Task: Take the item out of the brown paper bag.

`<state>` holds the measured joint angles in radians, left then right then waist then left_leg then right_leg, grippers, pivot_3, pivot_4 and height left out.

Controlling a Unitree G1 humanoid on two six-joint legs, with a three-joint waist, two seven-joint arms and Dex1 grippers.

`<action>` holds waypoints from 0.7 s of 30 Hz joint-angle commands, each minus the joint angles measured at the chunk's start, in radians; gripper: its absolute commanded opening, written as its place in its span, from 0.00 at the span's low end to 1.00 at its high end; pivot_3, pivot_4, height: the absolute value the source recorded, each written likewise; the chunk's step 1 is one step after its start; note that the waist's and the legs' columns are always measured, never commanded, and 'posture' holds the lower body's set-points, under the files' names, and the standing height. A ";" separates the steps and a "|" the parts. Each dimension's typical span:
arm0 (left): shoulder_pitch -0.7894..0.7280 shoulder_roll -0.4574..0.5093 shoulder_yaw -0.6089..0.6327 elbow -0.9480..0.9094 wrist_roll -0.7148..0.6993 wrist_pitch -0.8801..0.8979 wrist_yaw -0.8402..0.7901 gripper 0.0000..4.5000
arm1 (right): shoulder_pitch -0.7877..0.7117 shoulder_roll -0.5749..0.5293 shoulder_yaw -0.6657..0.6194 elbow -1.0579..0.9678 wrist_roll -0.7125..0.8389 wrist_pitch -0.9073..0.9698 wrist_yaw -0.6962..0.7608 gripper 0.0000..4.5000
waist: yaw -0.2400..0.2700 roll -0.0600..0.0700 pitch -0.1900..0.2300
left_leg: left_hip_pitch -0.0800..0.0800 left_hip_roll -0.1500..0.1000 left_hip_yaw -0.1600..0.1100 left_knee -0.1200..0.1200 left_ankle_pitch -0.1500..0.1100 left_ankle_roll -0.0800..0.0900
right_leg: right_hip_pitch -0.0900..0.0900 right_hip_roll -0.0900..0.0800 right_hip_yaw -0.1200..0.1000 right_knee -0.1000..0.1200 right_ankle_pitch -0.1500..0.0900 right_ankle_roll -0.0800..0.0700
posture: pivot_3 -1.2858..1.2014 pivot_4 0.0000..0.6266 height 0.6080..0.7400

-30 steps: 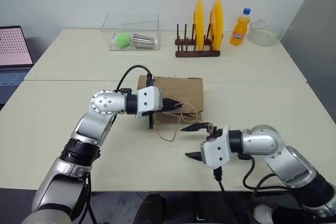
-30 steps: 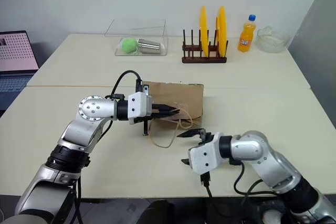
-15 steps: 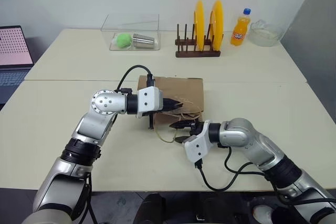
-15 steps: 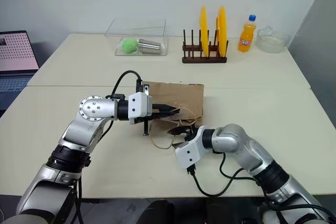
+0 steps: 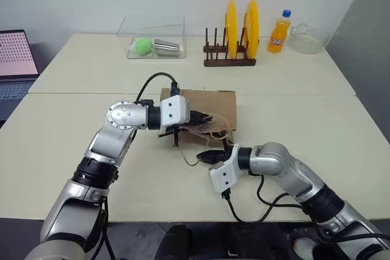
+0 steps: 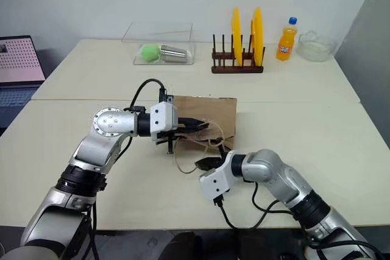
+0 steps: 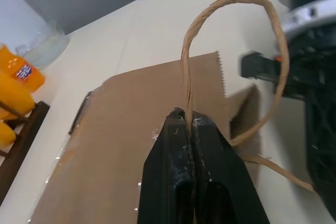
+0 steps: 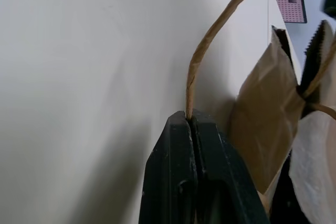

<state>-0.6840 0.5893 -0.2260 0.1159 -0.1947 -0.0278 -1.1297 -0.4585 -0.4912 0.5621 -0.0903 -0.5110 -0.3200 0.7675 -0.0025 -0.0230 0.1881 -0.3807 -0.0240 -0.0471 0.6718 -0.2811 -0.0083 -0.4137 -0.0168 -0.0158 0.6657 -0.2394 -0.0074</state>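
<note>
Left eye view looks down on a pale desk where the brown paper bag lies flat near the middle, its open mouth turned toward the robot. The left gripper reaches in from the left over the bag's mouth, and the left wrist view shows its jaws pressed fully together on one tan cord handle, which loops up and over from the pinch point above the serrated paper edge. The right gripper sits just in front of the bag, close to the desk surface, pointing left; the right wrist view shows its jaws likewise clamped tight on the other cord handle, the cord rising from between the black fingertips with the bag's creased lip just beside them. The two grippers are near each other, the left one higher and nearer the bag, the right one lower and nearer the robot. The item cannot be seen, so I cannot tell where it lies. At the far side of the desk stand a clear plastic box holding a green ball and a metal cup, a wooden rack with two yellow plates, an orange soda bottle and a glass bowl. A laptop sits at the left edge.
</note>
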 commanded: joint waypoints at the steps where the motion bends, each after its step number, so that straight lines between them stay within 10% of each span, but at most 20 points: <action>1: -0.083 -0.015 0.068 -0.026 -0.031 0.099 0.056 0.00 | 0.013 -0.006 0.018 -0.029 -0.005 -0.010 0.028 0.01 | -0.001 0.000 0.000 | 0.000 0.000 0.000 0.000 0.000 0.000 | 0.000 0.000 0.000 0.000 0.000 0.000 | 0.52 0.24 1.00; 21: -0.253 -0.062 0.159 -0.026 -0.112 0.407 0.123 0.00 | 0.042 -0.066 -0.042 -0.102 0.097 0.059 0.143 0.01 | -0.001 0.000 0.000 | -0.001 0.000 -0.001 0.004 0.001 -0.003 | 0.001 0.000 0.000 0.001 0.000 0.000 | 0.52 0.24 1.00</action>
<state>-0.9178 0.5206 -0.0920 0.1270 -0.2770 0.3833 -0.9896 -0.4171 -0.5548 0.5633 -0.1389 -0.4634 -0.2824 0.8972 -0.0033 -0.0230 0.1880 -0.3817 -0.0239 -0.0478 0.6763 -0.2791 -0.0120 -0.4129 -0.0167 -0.0158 0.6665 -0.2395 -0.0071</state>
